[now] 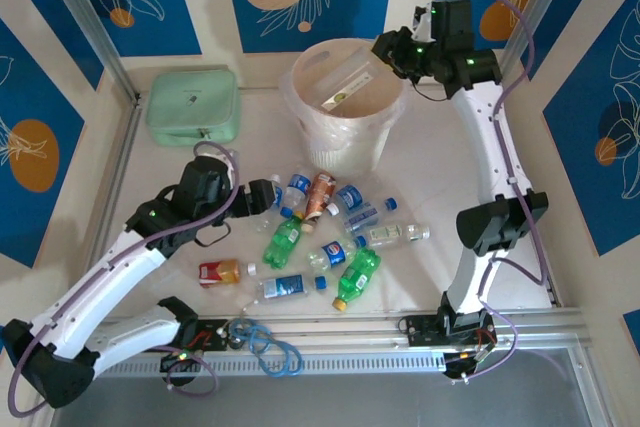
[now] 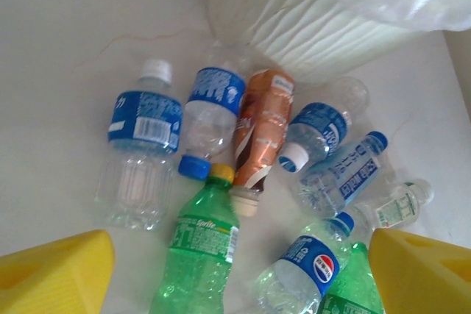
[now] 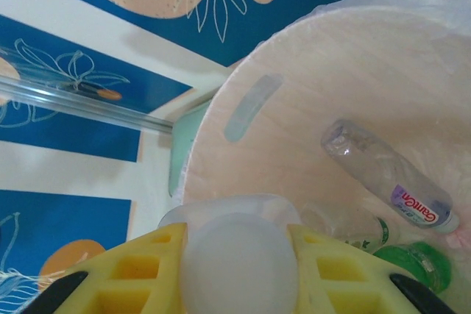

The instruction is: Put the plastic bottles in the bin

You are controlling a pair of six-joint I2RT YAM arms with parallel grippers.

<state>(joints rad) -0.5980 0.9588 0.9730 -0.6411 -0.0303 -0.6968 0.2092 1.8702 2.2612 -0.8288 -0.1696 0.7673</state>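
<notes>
White tabletop (image 1: 440, 177) has the plastic bottles (image 1: 320, 232) piled near its middle, so my left gripper (image 2: 239, 248) hangs there, jaws spread to grab one. My right gripper (image 3: 239, 234) pinches a clear bottle (image 3: 235, 262) over the bin (image 3: 243, 108) to drop it in.

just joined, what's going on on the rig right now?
Bottle clean-up, part way through. The right gripper holds a clear bottle above the bin, not yet released. Other bottles already lie inside. The left gripper hovers open over the pile of bottles on the table, holding nothing.
</notes>
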